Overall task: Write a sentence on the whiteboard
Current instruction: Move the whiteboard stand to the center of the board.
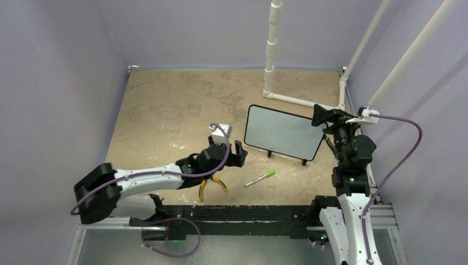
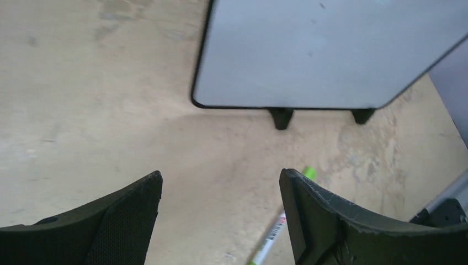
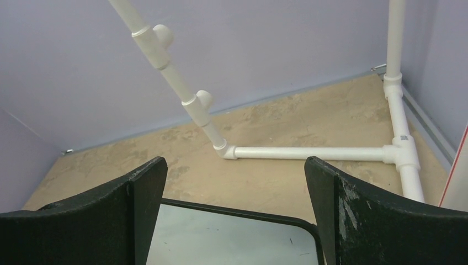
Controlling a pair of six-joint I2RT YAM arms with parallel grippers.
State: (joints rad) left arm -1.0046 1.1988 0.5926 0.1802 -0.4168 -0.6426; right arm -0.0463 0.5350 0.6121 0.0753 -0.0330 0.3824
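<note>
Standing right of centre in the overhead view, the whiteboard (image 1: 284,132) rests on its feet. The left gripper (image 2: 221,176) is spread and empty at centre frame. The right gripper (image 3: 236,163) is spread, apparently above the whiteboard's right edge.

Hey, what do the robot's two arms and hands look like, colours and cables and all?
The left arm and right arm have white shells with black joints, and a purple cable runs along each. The left hand and right hand each have two black, curved fingers with worn edges.
</note>
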